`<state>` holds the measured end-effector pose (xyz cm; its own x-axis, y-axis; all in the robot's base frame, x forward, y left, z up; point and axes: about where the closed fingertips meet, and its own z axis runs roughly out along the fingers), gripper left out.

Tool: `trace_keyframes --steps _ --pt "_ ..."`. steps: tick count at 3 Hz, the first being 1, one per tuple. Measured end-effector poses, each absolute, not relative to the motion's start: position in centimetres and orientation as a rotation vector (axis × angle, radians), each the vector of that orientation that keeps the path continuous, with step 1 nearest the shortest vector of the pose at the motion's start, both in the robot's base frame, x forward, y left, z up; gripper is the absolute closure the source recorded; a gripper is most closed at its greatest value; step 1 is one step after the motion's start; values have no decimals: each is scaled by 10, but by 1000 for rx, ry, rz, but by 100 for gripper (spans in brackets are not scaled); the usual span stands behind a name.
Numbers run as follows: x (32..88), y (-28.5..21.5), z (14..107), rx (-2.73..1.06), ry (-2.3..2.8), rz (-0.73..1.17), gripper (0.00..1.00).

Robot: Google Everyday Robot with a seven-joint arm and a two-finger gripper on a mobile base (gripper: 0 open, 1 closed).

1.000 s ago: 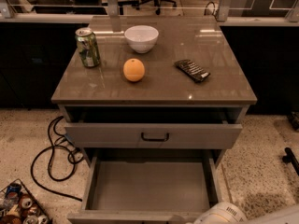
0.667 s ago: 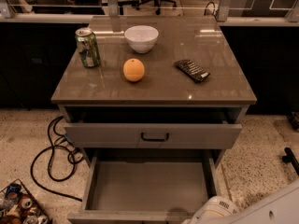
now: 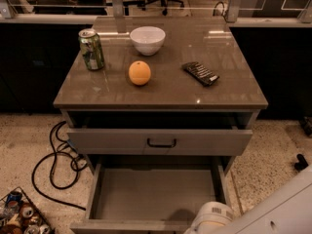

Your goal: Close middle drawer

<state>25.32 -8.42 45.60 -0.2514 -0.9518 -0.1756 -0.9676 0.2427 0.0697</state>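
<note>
The middle drawer point(image 3: 153, 191) is pulled far out below the table top, and its bare grey inside shows. Its front edge point(image 3: 126, 225) lies at the bottom of the view; its handle is out of view. Above it the taller-fronted top drawer point(image 3: 204, 141), with a black bar handle point(image 3: 161, 143), stands slightly open. My white arm comes in from the bottom right. My gripper point(image 3: 212, 219) is at the bottom edge, over the front right corner of the middle drawer.
On the table top point(image 3: 234, 89) stand a green can point(image 3: 91, 49), a white bowl point(image 3: 147, 39), an orange point(image 3: 140, 72) and a dark packet point(image 3: 201, 73). Black cables point(image 3: 58, 160) lie on the floor at left. A tray of cans point(image 3: 19, 216) sits at the bottom left.
My arm has come further into view from the bottom right, toward the front right corner of the middle drawer. Both drawers stand as before.
</note>
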Motion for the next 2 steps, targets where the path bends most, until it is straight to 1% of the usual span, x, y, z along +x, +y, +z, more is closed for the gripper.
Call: trace_keyframes --steps 2 --pt "213 -52 400 -1867 2525 277 100"
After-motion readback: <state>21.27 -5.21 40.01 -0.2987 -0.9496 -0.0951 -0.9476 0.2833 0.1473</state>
